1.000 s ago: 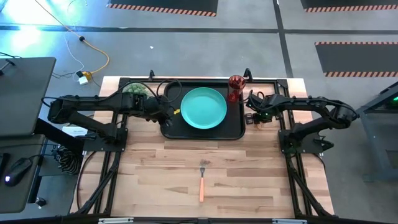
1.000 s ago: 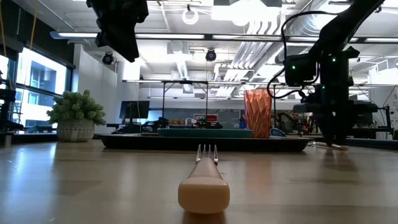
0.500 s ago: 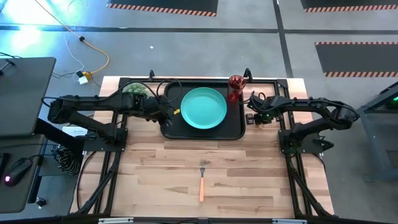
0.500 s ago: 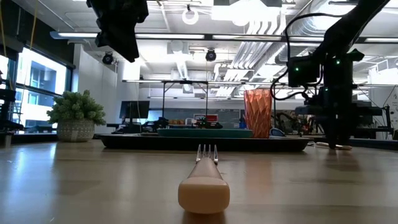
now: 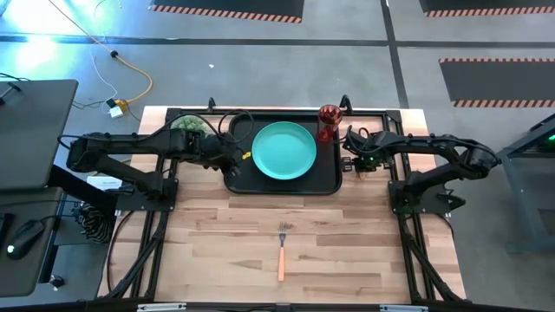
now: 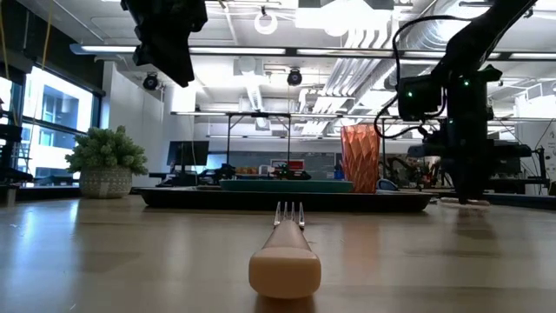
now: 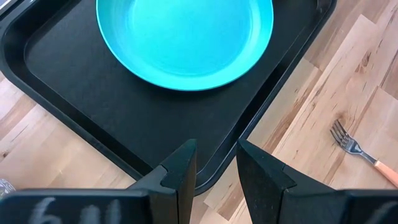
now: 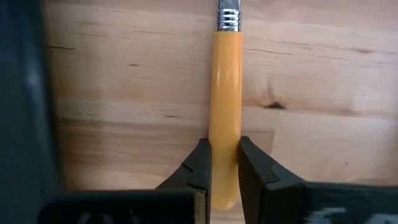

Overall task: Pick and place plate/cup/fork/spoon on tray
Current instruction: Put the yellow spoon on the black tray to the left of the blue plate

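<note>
The right gripper (image 8: pixel 224 163) has shifted slightly beside the tray's (image 5: pixel 239 180) right edge, its fingers clamped on the spoon (image 8: pixel 226 93) handle at the table — the left gripper (image 7: pixel 214 163) hangs narrowly parted over the tray, the fork (image 5: pixel 282 250) well apart.

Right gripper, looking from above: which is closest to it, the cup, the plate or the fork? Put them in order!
From the right gripper:
1. The cup, on the tray's far right corner.
2. The plate, mid-tray.
3. The fork, alone on the table's front.
</note>
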Controlling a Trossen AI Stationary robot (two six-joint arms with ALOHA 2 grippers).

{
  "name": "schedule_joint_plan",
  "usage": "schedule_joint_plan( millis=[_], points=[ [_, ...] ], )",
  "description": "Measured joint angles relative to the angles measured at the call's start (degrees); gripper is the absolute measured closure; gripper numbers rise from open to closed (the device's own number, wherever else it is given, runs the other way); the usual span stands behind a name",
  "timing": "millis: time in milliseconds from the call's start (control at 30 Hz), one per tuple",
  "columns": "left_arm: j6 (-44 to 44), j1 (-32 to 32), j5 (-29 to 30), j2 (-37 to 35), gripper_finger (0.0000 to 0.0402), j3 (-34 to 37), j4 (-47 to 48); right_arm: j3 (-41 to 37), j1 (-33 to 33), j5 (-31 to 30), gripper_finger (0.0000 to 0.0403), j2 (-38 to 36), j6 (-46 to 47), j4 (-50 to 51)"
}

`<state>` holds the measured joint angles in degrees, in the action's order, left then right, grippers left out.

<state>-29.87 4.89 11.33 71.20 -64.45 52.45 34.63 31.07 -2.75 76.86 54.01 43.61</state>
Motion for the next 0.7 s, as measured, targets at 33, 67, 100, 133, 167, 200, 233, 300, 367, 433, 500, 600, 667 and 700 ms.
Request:
schedule_joint_plan(
  millis=[33, 67, 100, 133, 167, 200, 233, 300, 367, 433, 500, 600, 667, 700],
  points=[
    [0.03, 0.00, 0.00, -0.02, 0.0296, 0.00, 0.00, 0.50, -0.43, -0.05, 0.0378, 0.00, 0.29, 0.52],
    [0.03, 0.00, 0.00, -0.02, 0.0296, 0.00, 0.00, 1.16, -0.97, -0.20, 0.0378, 0.00, 1.02, 1.37],
    [0.06, 0.00, -0.01, -0.02, 0.0296, 0.00, 0.00, 1.89, -1.56, -0.53, 0.0378, 0.00, 1.58, 2.35],
    [0.07, 0.00, 0.00, -0.02, 0.0296, 0.00, 0.00, 2.76, -2.21, -0.93, 0.0378, 0.00, 2.32, 3.49],
    [0.07, 0.00, -0.02, -0.02, 0.0296, 0.00, 0.00, 3.70, -2.89, -1.34, 0.0378, -0.02, 2.94, 4.68],
    [0.07, 0.00, -0.01, -0.02, 0.0296, 0.00, 0.00, 4.58, -3.59, -1.62, 0.0378, -0.02, 3.85, 5.98],
    [0.07, 0.00, -0.02, -0.02, 0.0296, 0.00, 0.00, 5.39, -4.35, -1.85, 0.0378, -0.02, 4.75, 7.57],
    [0.07, 0.00, -0.01, -0.02, 0.0296, 0.00, 0.00, 7.16, -5.89, -2.34, 0.0378, -0.02, 6.43, 10.43],
    [0.07, 0.01, -0.02, -0.02, 0.0296, 0.00, 0.00, 9.08, -7.62, -2.81, 0.0378, -0.04, 8.05, 12.69],
    [0.07, 0.00, -0.02, -0.02, 0.0296, 0.00, 0.00, 10.75, -9.51, -2.81, 0.0378, -0.04, 9.46, 15.24],
    [0.07, 0.00, -0.02, -0.02, 0.0296, 0.00, 0.00, 12.80, -11.86, -2.84, 0.0378, -0.07, 10.87, 16.95],
    [0.07, 0.00, -0.02, -0.02, 0.0296, 0.00, 0.00, 15.80, -16.15, -2.80, 0.0378, -0.09, 15.00, 20.04],
    [-0.03, 0.00, -0.02, -0.02, 0.0296, 0.00, 0.00, 17.86, -19.36, -2.77, 0.0378, -0.11, 18.38, 22.21],
    [-0.05, 0.01, -0.02, -0.01, 0.0296, 0.00, -0.01, 18.86, -21.11, -2.74, 0.0378, -0.11, 20.13, 22.78]
  ],
)
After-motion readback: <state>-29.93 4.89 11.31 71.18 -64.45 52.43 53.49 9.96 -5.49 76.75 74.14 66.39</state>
